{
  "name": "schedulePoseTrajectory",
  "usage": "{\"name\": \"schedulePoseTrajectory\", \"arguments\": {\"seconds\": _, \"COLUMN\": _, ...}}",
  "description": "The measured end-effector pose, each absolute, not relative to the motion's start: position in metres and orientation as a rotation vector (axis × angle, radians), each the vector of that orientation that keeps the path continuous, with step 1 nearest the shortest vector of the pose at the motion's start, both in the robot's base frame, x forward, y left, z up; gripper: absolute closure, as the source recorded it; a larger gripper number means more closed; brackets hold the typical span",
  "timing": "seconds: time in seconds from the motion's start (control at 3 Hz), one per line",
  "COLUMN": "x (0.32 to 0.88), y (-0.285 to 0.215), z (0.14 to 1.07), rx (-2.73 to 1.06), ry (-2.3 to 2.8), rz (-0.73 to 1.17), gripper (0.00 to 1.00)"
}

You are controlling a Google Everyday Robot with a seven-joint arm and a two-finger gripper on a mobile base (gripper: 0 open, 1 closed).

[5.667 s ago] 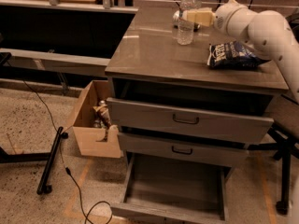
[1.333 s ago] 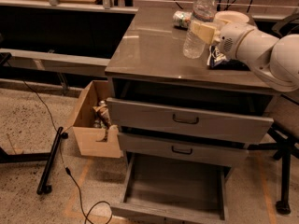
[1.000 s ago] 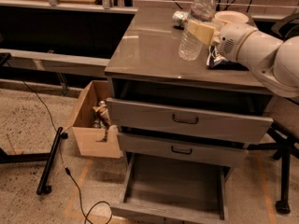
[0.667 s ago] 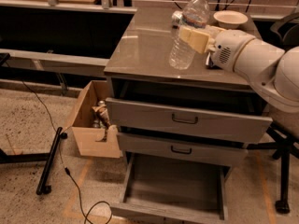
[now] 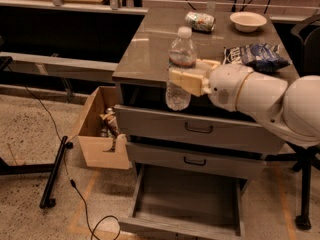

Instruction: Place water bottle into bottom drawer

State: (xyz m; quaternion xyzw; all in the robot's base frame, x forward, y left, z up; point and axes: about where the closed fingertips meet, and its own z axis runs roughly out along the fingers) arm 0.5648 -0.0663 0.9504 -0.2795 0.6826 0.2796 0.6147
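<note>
My gripper [image 5: 184, 80] is shut on the water bottle [image 5: 180, 54], a clear ribbed bottle with a white cap. It holds the bottle upright in the air at the cabinet's front edge, over the upper drawers. The white arm reaches in from the right. The bottom drawer [image 5: 187, 200] is pulled open below, showing a flat grey floor with nothing in it. It lies almost straight beneath the bottle.
On the cabinet top [image 5: 150, 49] lie a crushed green-white can [image 5: 200, 21], a white bowl [image 5: 248, 20] and a dark chip bag [image 5: 256, 56]. The two upper drawers [image 5: 200, 129] stick out slightly. An open cardboard box [image 5: 100, 134] stands left of the cabinet. Cables run across the floor.
My gripper has lifted the bottle off the cabinet top and carried it forward and down, past the front edge, to above the drawers. The camera view has not shifted.
</note>
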Motion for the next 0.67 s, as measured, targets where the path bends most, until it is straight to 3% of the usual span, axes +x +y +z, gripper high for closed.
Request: {"name": "schedulePoseTrajectory", "arguments": {"seconds": 0.67, "x": 0.526, "y": -0.045, "z": 0.867, "rx": -0.991, "ry": 1.579, "rz": 0.741, "gripper": 1.00}}
